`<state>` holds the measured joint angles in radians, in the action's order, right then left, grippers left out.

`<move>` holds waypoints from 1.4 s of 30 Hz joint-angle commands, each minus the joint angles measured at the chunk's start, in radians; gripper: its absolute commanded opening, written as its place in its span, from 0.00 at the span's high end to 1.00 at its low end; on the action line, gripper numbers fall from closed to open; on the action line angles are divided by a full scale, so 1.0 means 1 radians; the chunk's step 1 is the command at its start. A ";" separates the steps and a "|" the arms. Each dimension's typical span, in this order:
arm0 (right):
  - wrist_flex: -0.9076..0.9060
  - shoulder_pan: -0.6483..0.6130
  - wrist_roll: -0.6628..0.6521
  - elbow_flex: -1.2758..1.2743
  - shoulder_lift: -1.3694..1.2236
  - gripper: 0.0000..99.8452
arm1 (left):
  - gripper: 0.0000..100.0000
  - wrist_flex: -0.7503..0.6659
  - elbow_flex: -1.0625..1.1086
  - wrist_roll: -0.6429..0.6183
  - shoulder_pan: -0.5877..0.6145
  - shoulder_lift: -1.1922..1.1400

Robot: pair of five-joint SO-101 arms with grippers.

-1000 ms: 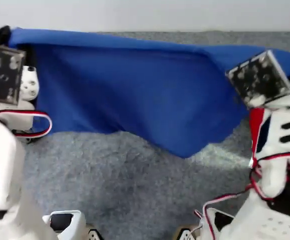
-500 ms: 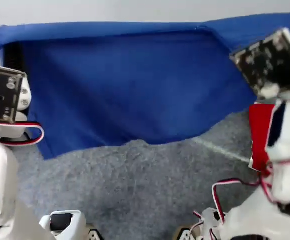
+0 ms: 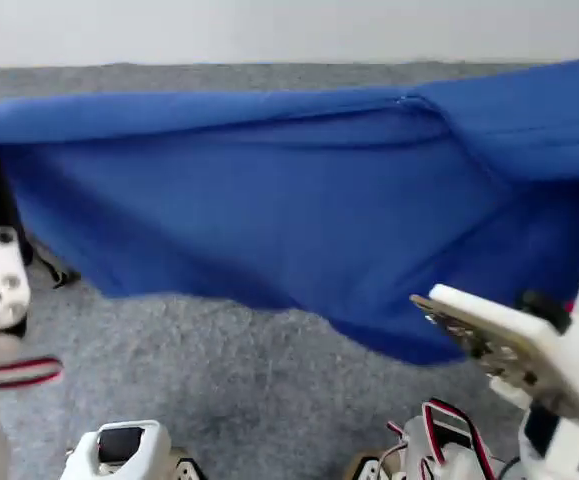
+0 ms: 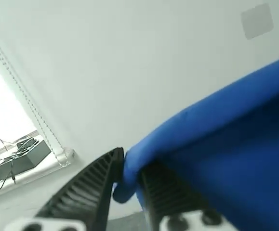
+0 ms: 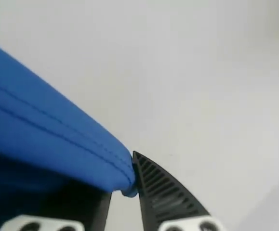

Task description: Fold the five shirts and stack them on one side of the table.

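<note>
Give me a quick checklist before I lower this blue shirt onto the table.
1. Left gripper shut on shirt: ok.
2. Right gripper shut on shirt: ok, though it pinches only the very edge of the hem.
3. Upper edge stretched between the arms: ok.
4. Shirt free of folds: not ok, a fold crosses it near one upper corner.
5. Lower edge off the table: cannot tell.

Office-like room — white wall (image 4: 129, 67), window blind (image 4: 2, 106), grey felt tabletop (image 3: 239, 400)
</note>
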<state>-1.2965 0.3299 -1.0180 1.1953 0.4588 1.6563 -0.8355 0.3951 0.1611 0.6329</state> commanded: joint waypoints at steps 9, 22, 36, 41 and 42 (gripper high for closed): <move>-0.171 0.018 -0.038 -0.078 -0.045 0.99 | 0.99 0.097 0.139 0.008 -0.003 -0.005; -0.131 -0.234 0.021 -0.746 -0.211 0.99 | 0.99 -0.437 1.181 0.083 -0.003 -0.014; 0.486 -0.269 0.046 -0.891 -0.460 0.99 | 0.99 -1.102 1.374 0.126 0.005 -0.198; 0.653 -0.298 0.043 -0.891 -0.532 0.99 | 0.99 -1.111 1.179 0.127 -0.003 -0.400; 0.684 -0.303 0.041 -0.891 -0.547 0.99 | 0.99 -1.109 1.136 0.127 -0.002 -0.442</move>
<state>-0.7104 0.0384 -0.9858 0.2961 -0.0783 0.5669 0.4427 0.5132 0.1596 0.2770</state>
